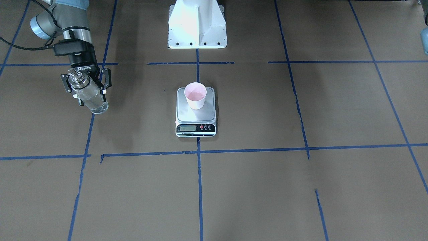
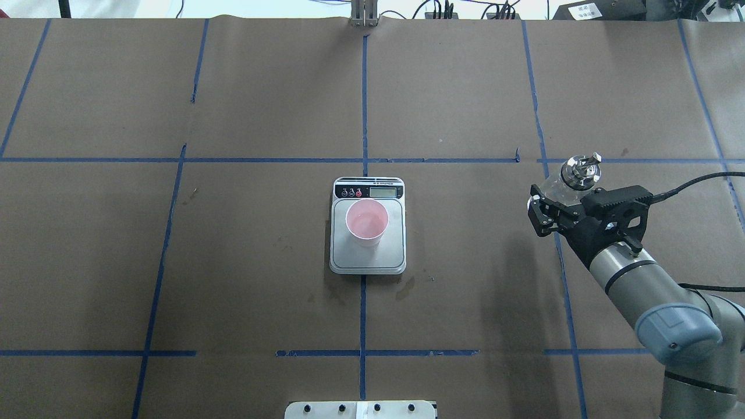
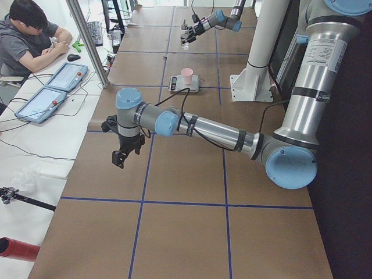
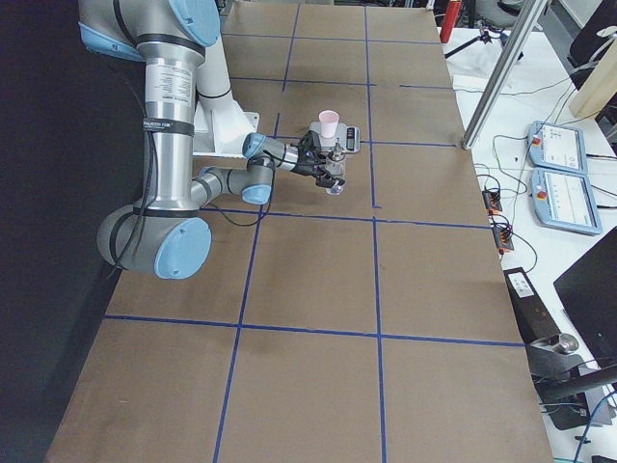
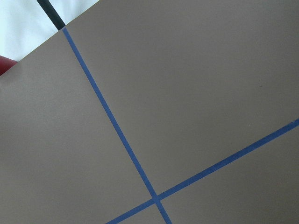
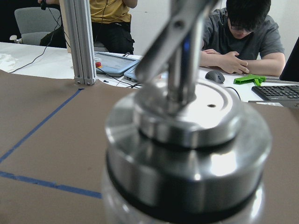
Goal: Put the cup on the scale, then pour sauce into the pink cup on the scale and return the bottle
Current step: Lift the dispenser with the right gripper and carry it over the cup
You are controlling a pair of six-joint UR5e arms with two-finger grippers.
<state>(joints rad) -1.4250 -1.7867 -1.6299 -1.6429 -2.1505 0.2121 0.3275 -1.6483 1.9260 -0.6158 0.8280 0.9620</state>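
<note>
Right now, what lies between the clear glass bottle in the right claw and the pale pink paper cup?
Only the steel-topped scale under the cup, then bare brown table covering; the overhead view shows it.

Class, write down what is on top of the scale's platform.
A pink cup stands upright on the scale, alone on its steel platform. The patch of platform beneath the cup is hidden.

The table (image 1: 301,187) was covered in brown paper and divided into rectangles by blue tape lines (image 1: 199,187). The scale (image 1: 196,115) lay flat at its centre, over a tape line. The white base plate (image 1: 197,30) stood at the robot-side edge.
</note>
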